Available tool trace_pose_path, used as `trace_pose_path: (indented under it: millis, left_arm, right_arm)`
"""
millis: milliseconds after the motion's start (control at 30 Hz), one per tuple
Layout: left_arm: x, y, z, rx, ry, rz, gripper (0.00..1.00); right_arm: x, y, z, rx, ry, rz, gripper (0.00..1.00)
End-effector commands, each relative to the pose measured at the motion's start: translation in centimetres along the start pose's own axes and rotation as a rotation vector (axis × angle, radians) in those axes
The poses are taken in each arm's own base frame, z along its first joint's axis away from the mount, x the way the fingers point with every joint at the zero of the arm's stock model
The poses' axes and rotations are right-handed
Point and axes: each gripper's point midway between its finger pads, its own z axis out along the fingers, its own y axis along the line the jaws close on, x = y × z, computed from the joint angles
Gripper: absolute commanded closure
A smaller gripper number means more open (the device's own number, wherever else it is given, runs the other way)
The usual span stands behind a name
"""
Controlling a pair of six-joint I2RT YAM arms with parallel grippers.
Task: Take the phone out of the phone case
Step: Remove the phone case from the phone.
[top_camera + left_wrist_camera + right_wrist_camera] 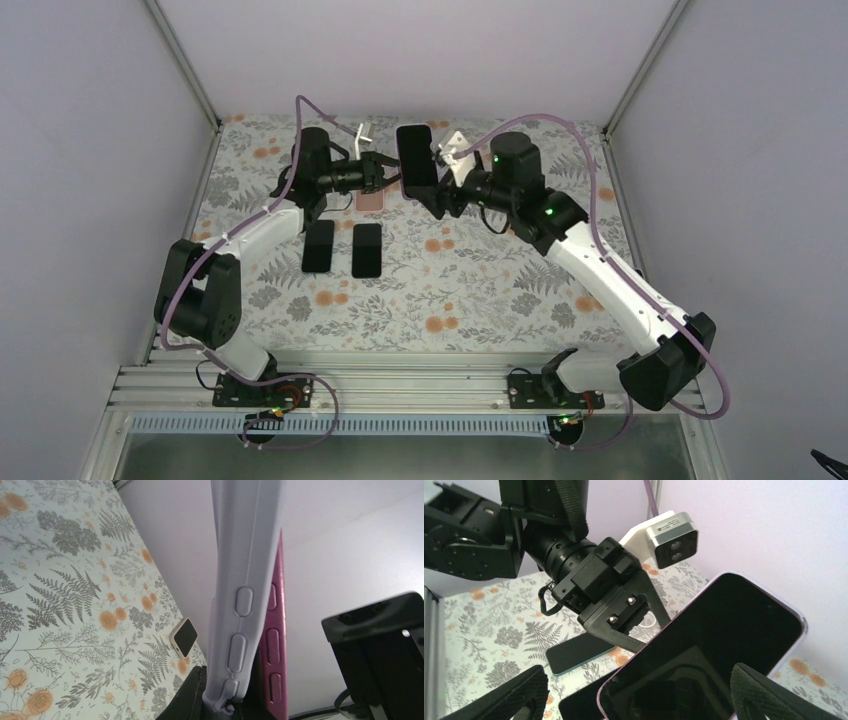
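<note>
We see the left gripper (390, 172) with its jaws clenched on the long left side of the phone case (243, 580). It holds the case upright above the far middle of the worktop (470, 290). The case is pale lavender, with three raised button bumps along its side. Just behind that side, touching it or nearly so, runs a pink edge (276, 630) with its own row of buttons. We cannot tell whether it is the phone's own side. The phone (416, 155) sits in the case, its dark screen facing the right arm, and a lilac rim frames the glass in the right wrist view.

The right gripper (641, 695) has its jaws spread wide, one on either side of the phone's lower part. The left-hand finger (514, 697) stands well apart from the phone. The other lies against or just beside the phone's edge, and we cannot tell which. These jaws grasp nothing.

We count one cased phone in the air and two dark phones (318, 245) (367, 250) lying flat side by side on the worktop, nearer than the left gripper. One pinkish flat piece (372, 203) lies under that gripper, partly hidden. In the left wrist view, one small pale-rimmed, dark-faced slab (184, 636) lies flat near the wall.
</note>
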Motion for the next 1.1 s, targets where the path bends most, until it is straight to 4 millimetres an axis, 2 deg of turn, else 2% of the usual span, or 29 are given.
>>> trace_pose_path:
  millis: [0,200,433,633,800,1067]
  left_arm:
    - [-1.4,-1.7,-0.1,0.038,-0.03,0.041,0.98]
    - [-1.5,-1.6,0.1,0.042,-0.027,0.034,0.98]
    - [-1.5,-1.6,0.2,0.045,-0.025,0.026,0.98]
    - [-1.5,-1.5,0.2,0.048,-0.024,0.021,0.98]
    - [-1.5,-1.3,0.3,0.047,-0.022,0.023,0.98]
    - [-1.3,-0.9,0.4,0.042,-0.019,0.01,0.98]
  right_arm:
    - [1.4,-0.8,0.7,0.134,0.064,-0.161,0.16]
    - [2.9,0.6,2.2,0.171,0.126,-0.279,0.16]
    - [3.7,0.7,3.4,0.263,0.165,-0.38,0.17]
    - [4.1,-0.4,3.8,0.363,0.192,-0.431,0.21]
    - [5.3,-1.8,3.9,0.48,0.22,-0.519,0.23]
    - [3.5,-3.2,2.9,0.602,0.166,-0.559,0.34]
